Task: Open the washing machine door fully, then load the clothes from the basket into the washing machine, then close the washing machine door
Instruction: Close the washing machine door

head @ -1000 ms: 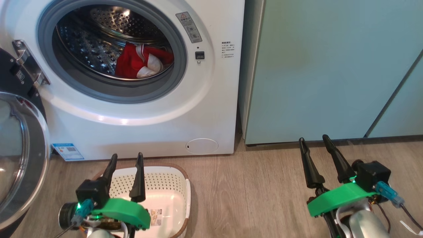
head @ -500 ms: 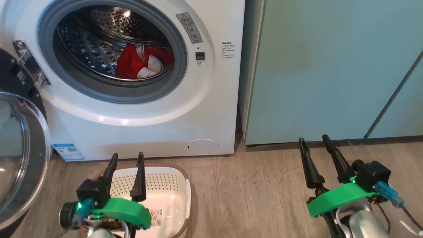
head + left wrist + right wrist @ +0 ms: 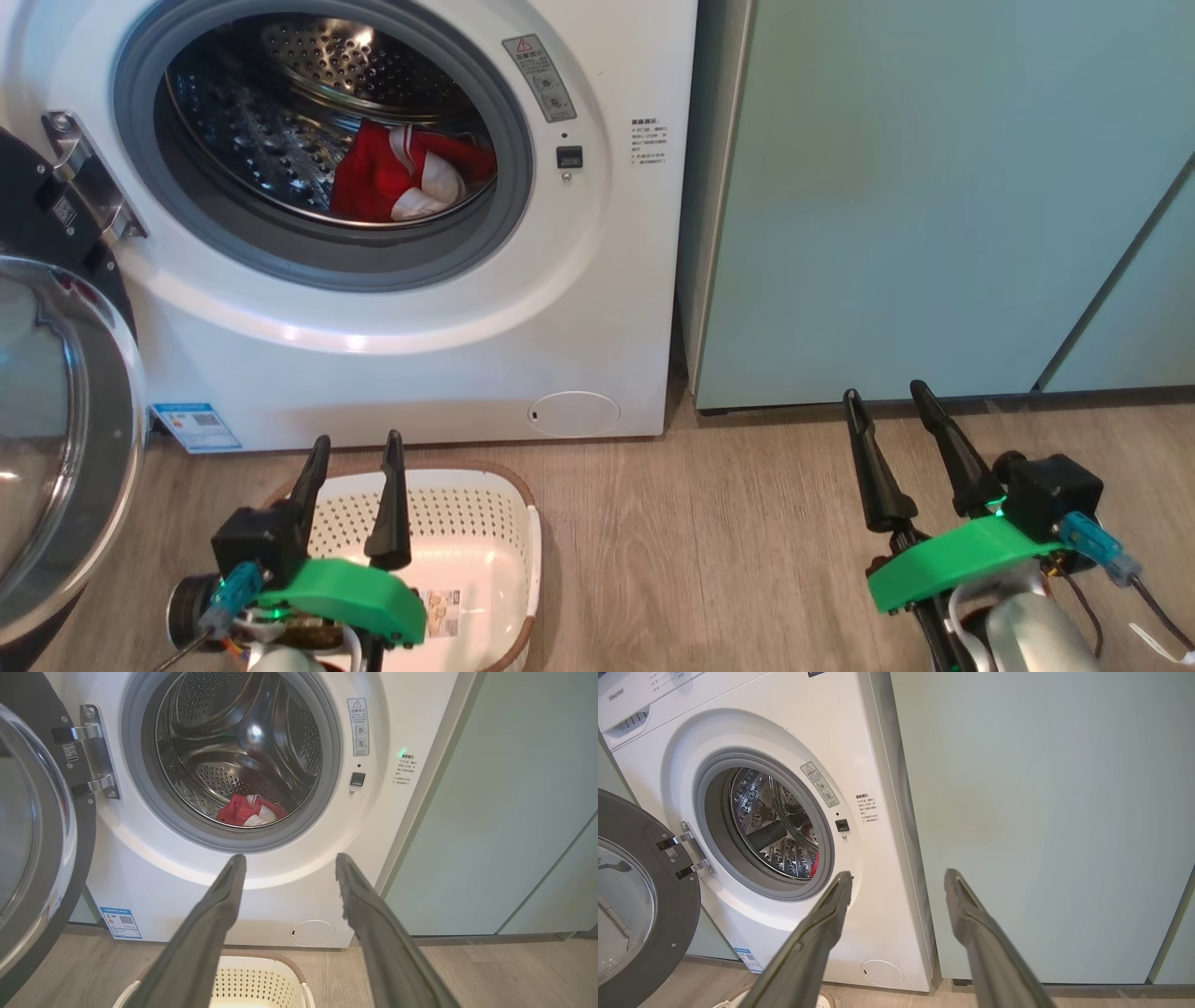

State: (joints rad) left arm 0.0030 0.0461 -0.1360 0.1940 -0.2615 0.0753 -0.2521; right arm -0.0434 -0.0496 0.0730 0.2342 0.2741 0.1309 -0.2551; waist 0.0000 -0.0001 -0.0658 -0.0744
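Loading looks complete: clothes (image 3: 392, 182) in washing machine (image 3: 420, 373), basket (image 3: 448, 509) bare. Apart, unladen: left end effector (image 3: 358, 437), right end effector (image 3: 885, 389). Next: push washing machine door (image 3: 56, 420) shut.

Glossy white washing machine (image 3: 392, 373), perforated plastic basket (image 3: 467, 523).

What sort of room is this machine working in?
Probably a home laundry corner: a white front-loading washing machine with red clothes inside, a perforated basket on the wood-look floor, and pale teal cabinets alongside.
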